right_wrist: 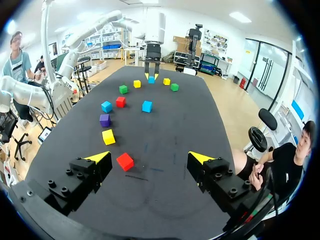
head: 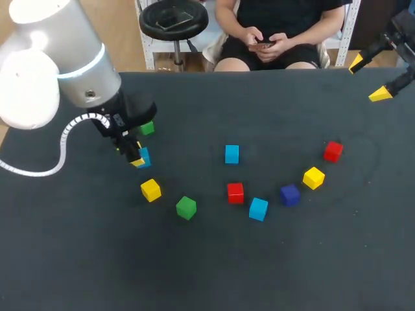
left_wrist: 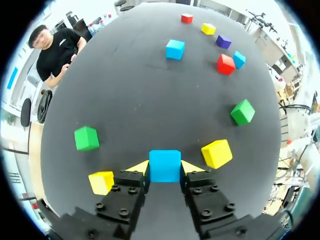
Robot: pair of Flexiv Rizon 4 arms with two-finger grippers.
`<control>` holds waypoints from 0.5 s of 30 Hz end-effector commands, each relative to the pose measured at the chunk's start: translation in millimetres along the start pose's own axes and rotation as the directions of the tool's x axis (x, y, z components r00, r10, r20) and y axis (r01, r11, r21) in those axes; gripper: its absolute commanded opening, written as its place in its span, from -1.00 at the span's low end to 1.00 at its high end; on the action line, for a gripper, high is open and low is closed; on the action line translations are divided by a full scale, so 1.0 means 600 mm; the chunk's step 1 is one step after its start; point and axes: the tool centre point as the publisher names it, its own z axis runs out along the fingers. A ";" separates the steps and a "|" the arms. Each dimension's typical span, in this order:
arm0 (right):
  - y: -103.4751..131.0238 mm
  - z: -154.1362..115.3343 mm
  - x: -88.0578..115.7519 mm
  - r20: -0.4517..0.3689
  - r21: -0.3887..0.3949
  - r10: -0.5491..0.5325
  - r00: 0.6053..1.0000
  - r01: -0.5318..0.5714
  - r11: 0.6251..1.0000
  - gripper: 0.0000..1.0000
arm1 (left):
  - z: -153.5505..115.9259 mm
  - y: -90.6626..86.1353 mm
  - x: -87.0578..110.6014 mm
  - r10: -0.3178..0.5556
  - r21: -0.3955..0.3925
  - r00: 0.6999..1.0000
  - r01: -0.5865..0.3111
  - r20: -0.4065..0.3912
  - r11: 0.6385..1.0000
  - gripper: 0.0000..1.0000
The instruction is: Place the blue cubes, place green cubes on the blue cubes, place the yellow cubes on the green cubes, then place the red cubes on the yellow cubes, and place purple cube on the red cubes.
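My left gripper [left_wrist: 165,167] is shut on a blue cube [left_wrist: 165,166], low at the table's left side; the head view shows this blue cube [head: 144,157] in the left gripper [head: 138,158]. A green cube [head: 147,127], a yellow cube [head: 150,190] and another green cube [head: 186,207] lie around it. A second yellow cube [left_wrist: 101,182] lies beside the left finger, hidden under the arm in the head view. Further right lie a blue cube [head: 231,154], a red cube [head: 235,192], a blue cube [head: 258,208], the purple cube [head: 290,194], a yellow cube [head: 313,177] and a red cube [head: 333,151]. My right gripper [head: 368,79] stands open and empty above the far right corner.
From the right wrist, the right gripper [right_wrist: 150,157] is well above the table [right_wrist: 165,130], with the red cube [right_wrist: 125,161] below and ahead of its fingers. A seated person is beyond the far edge, not reaching over it.
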 end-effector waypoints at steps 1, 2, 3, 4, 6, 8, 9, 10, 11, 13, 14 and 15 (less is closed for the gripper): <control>-0.001 0.000 0.001 0.001 0.000 -0.001 1.000 0.001 1.000 1.00 | -0.003 0.007 -0.027 0.021 0.014 1.000 -0.021 -0.019 1.000 -1.00; -0.001 0.000 0.001 0.001 0.000 -0.001 1.000 0.001 1.000 1.00 | -0.002 0.007 -0.033 0.029 0.018 0.999 -0.028 -0.024 0.999 -1.00; -0.001 0.000 0.001 0.001 0.000 -0.001 1.000 0.001 1.000 1.00 | -0.001 0.008 -0.039 0.035 0.022 0.999 -0.034 -0.025 0.999 -1.00; -0.001 0.000 0.001 0.001 0.000 -0.001 1.000 0.001 1.000 1.00 | 0.000 0.008 -0.045 0.044 0.024 0.998 -0.044 -0.037 0.999 -1.00; -0.001 0.000 0.001 0.001 0.000 -0.001 1.000 0.001 1.000 1.00 | 0.003 0.009 -0.056 0.061 0.028 0.997 -0.060 -0.041 0.998 -1.00; -0.001 0.000 0.001 0.001 0.000 -0.001 1.000 0.001 1.000 1.00 | 0.008 0.012 -0.069 0.071 0.034 0.996 -0.069 -0.047 0.997 -1.00; -0.001 0.000 0.001 0.001 0.000 -0.001 1.000 0.001 1.000 1.00 | 0.010 0.012 -0.074 0.075 0.037 0.996 -0.074 -0.046 0.997 -1.00; -0.001 0.000 0.001 0.001 0.000 -0.001 1.000 0.001 1.000 1.00 | 0.013 0.013 -0.080 0.085 0.039 0.995 -0.083 -0.053 0.996 -1.00; -0.001 0.000 0.001 0.001 0.000 -0.001 1.000 0.001 1.000 1.00 | 0.016 0.013 -0.087 0.091 0.041 0.994 -0.089 -0.053 0.995 -1.00; -0.001 0.000 0.001 0.001 0.000 -0.001 1.000 0.001 1.000 1.00 | 0.021 0.013 -0.100 0.103 0.045 0.993 -0.101 -0.052 0.994 -1.00; -0.001 0.000 0.001 0.001 0.000 -0.001 1.000 0.001 1.000 1.00 | 0.024 0.012 -0.106 0.110 0.048 0.993 -0.108 -0.049 0.993 -1.00; -0.001 0.000 0.001 0.001 0.000 -0.001 1.000 0.001 1.000 1.00 | 0.026 0.012 -0.112 0.114 0.049 0.993 -0.112 -0.042 0.993 -1.00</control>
